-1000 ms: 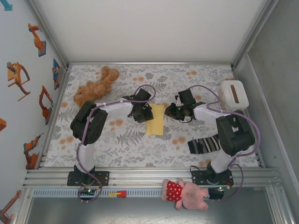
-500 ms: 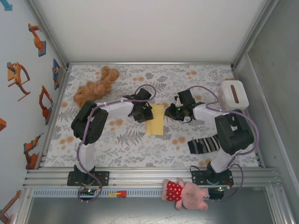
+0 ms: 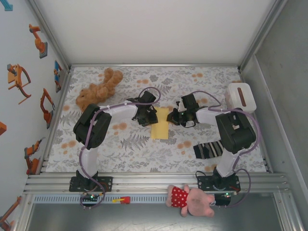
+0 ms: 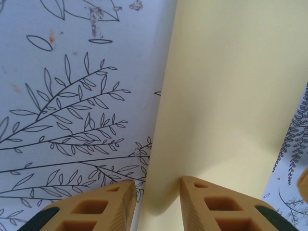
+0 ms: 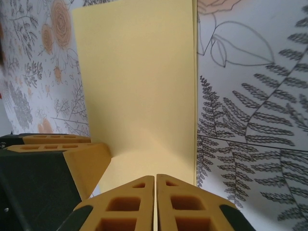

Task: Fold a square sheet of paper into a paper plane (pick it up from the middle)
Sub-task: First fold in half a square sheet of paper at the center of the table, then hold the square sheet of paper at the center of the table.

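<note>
The square sheet of paper (image 3: 160,124) lies in the middle of the table (image 3: 139,154), doubled over into a narrow strip and lying flat between the two grippers. The left gripper (image 4: 159,186) sits low at the strip's left side with its fingers apart. The soft, rounded long edge, which looks like the fold, runs into the gap between them and nothing pinches it. The right gripper (image 5: 156,180) is clenched, fingertips pressed together at the strip's right side. Whether a layer of paper is caught between them cannot be told.

The fold looks rounded rather than pressed sharp, so any lift or tug could let the halves spring apart. If the right fingertips hold only the upper layer, a pull would peel it off the lower one. If they hold nothing, they could drag the strip across the cloth and skew it. The left jaws closing on that rounded edge might crumple it off-line — and a crooked centre crease would carry into each fold after it. The grippers also work close together: in the right wrist view a left finger (image 5: 89,161) stands just beside the right fingertips, so a careless sweep risks a knock. Opposing pulls on such thin paper could tear it.
</note>
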`<state>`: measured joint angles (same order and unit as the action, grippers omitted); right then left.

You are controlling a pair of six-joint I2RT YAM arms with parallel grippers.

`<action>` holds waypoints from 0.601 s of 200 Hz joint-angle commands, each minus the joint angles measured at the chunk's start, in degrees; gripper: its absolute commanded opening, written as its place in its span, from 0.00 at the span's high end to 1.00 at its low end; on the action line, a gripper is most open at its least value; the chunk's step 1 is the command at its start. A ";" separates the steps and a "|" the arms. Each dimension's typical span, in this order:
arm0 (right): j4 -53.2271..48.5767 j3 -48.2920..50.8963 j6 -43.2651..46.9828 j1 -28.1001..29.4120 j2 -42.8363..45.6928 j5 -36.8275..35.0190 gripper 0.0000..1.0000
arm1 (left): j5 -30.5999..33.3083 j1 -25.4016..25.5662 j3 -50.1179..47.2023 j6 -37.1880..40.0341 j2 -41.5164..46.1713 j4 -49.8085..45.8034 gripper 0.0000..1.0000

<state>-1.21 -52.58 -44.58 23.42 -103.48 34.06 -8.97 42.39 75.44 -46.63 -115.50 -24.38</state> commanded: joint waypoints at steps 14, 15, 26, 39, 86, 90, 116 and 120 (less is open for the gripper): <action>2.50 -2.00 -1.03 -0.20 -2.54 4.66 0.93 | 0.12 1.20 -3.37 0.14 -8.60 -1.08 0.68; 2.51 -2.05 -1.04 -0.21 -2.57 4.68 0.93 | 0.15 1.16 -3.37 0.14 -8.60 -1.05 0.68; 2.53 -2.34 -0.97 -0.17 -3.02 5.04 0.94 | 0.01 1.17 -3.45 0.14 -8.64 -1.08 0.68; 2.53 -2.53 -0.78 -0.18 -3.61 5.19 0.95 | 0.02 1.20 -3.46 0.06 -8.60 -0.95 0.68; 2.14 -2.95 -0.34 -0.16 -5.91 5.87 0.96 | 0.14 1.13 -3.63 -0.13 -8.62 -0.84 0.68; 2.02 -2.94 -0.16 -0.13 -6.02 5.92 0.96 | 0.10 1.13 -3.61 -0.13 -8.60 -0.84 0.68; -0.35 -3.19 1.58 -0.28 -6.97 4.72 0.97 | 0.28 1.15 -3.72 -0.21 -8.43 -0.76 0.68; -0.66 -3.21 1.86 -0.36 -7.06 4.54 0.97 | 0.29 1.19 -3.85 -0.21 -8.41 -0.82 0.68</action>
<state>0.69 -54.33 -44.88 23.38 -109.34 39.18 -8.97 42.39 75.64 -46.63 -115.63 -24.60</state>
